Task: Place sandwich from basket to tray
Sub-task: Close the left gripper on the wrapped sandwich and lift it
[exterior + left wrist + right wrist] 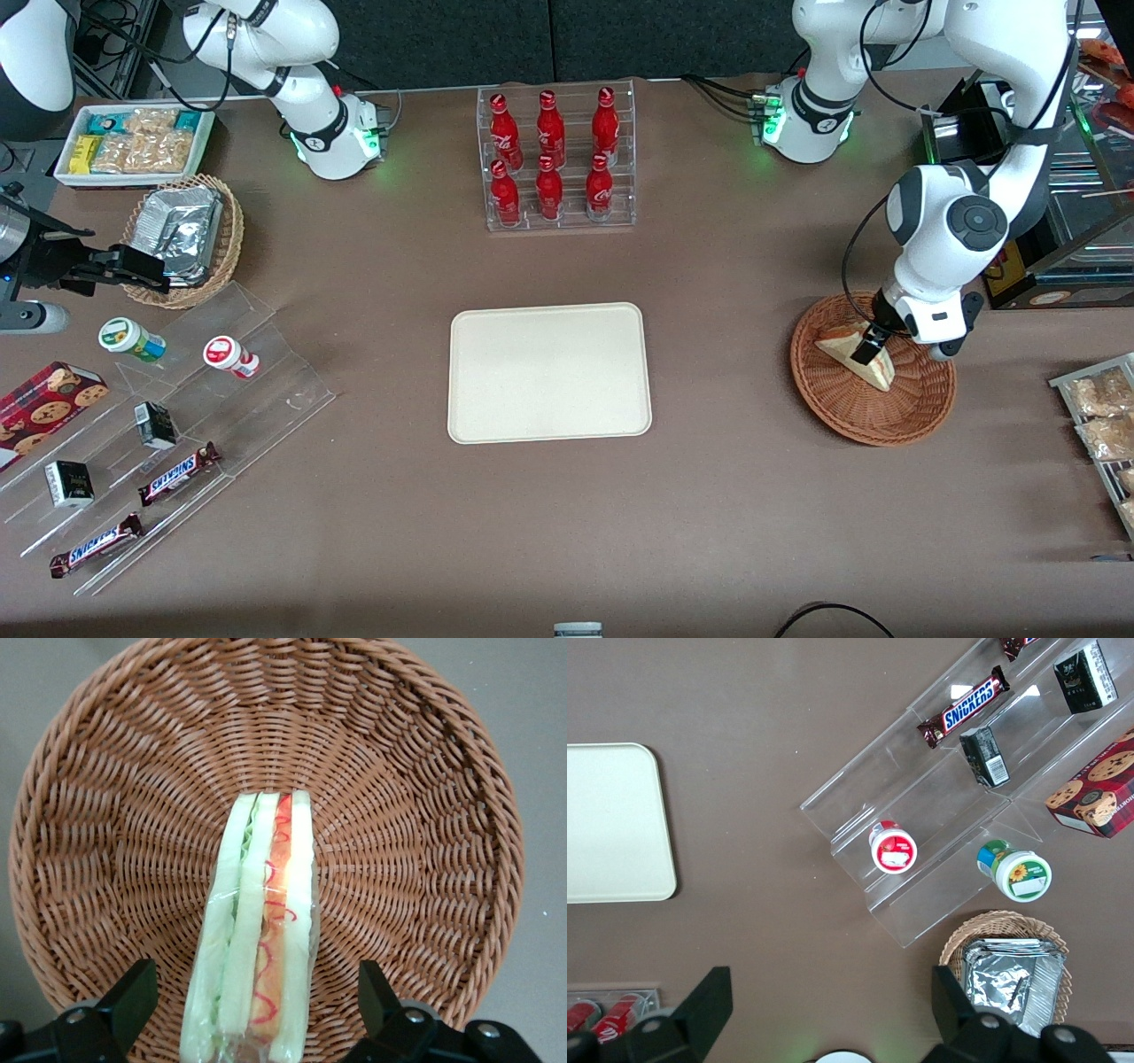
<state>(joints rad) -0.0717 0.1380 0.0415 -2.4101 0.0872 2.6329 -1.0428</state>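
**Brown table, wicker basket, claw spread over the sandwich**

Brown matte covering lies over the whole table (709, 496), plain and flat, and a dark curtain closes the room above its upper edge. The gripper (866, 346) of the left arm hangs low over the basket (921, 403), toward the working arm's end of the table. Its two fingers (133, 992) are spread wide, one on each side of the sandwich (858, 355), and in the wrist view they do not touch the bread.

Directly under the claw, the sandwich (261, 939) lies inside the reddish-brown wicker bowl (425, 815). It stands on one edge, so its layered side with green, red and orange filling faces up to the wrist camera. Its long axis runs between the two fingers, across the line that joins them, from just under the claw toward the middle of the basket. A clear wrap covers it.

Well apart from the claw, toward the parked arm, the cream tray (549, 372) lies flat at the middle of the table. Farther from the front camera than the tray, a clear rack holds six red bottles (554, 155).
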